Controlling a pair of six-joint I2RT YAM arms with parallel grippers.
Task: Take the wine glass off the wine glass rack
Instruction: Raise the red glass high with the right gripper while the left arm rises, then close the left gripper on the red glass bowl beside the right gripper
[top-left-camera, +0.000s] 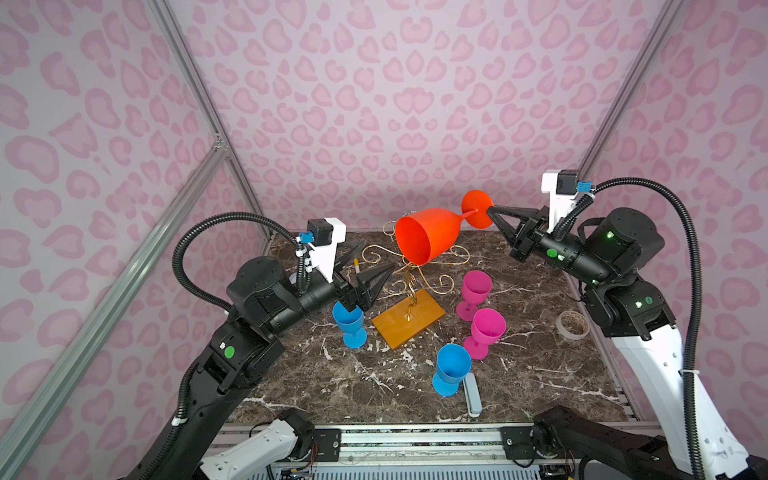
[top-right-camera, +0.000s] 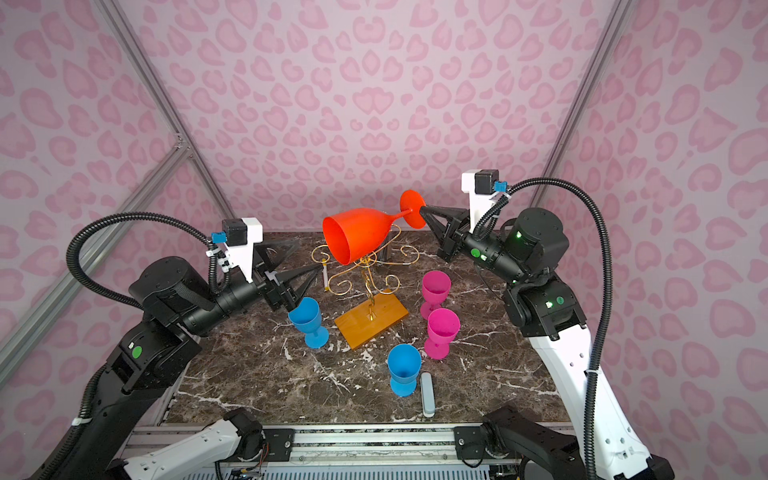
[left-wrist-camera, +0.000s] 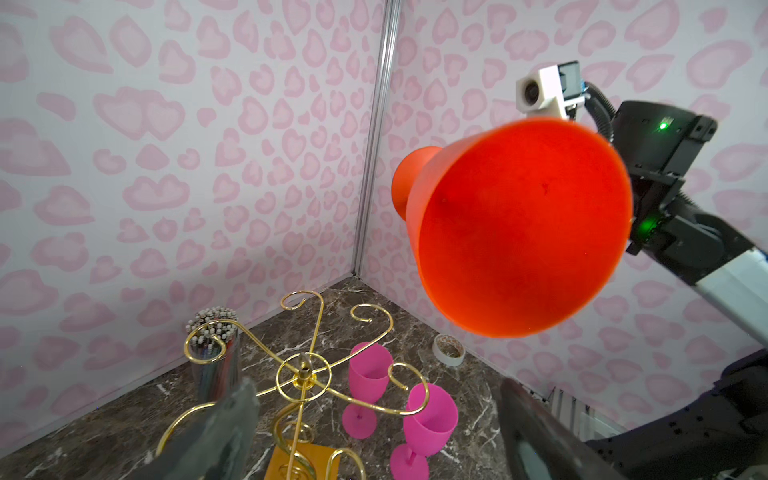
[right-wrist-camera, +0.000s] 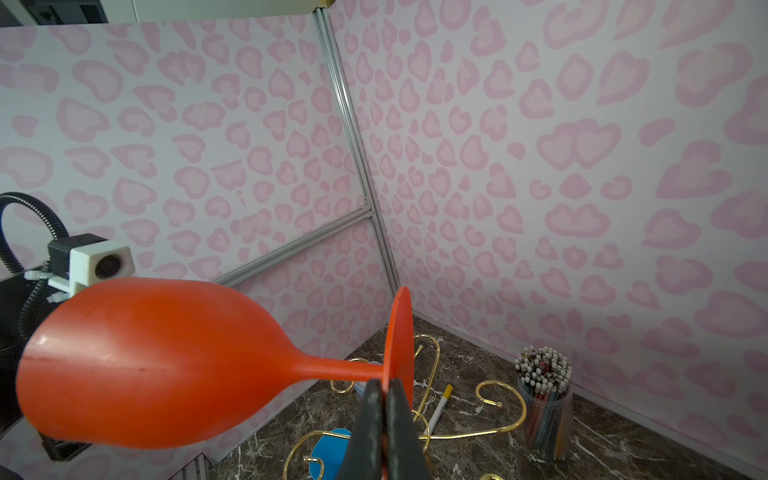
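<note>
tape roll (top-left-camera: 572, 325): right edge | pencil cup (right-wrist-camera: 544, 411): by wall | marker (right-wrist-camera: 439, 409): lying flat | grey case (top-left-camera: 473, 394): front

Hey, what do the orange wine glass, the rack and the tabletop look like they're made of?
Orange wine glass: likely plastic, opaque, matte, with a faint seam line. Wine glass rack: shiny gold metal wire on a glossy wooden base. Tabletop: dark marble look with white veins; stone or print, cannot tell.

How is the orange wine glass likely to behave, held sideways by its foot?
Probably light, stiff plastic: the right gripper holds the orange wine glass sideways by its foot edge alone, without sag. That thin pinch, far from the bowl, may let it pivot or slip.
</note>
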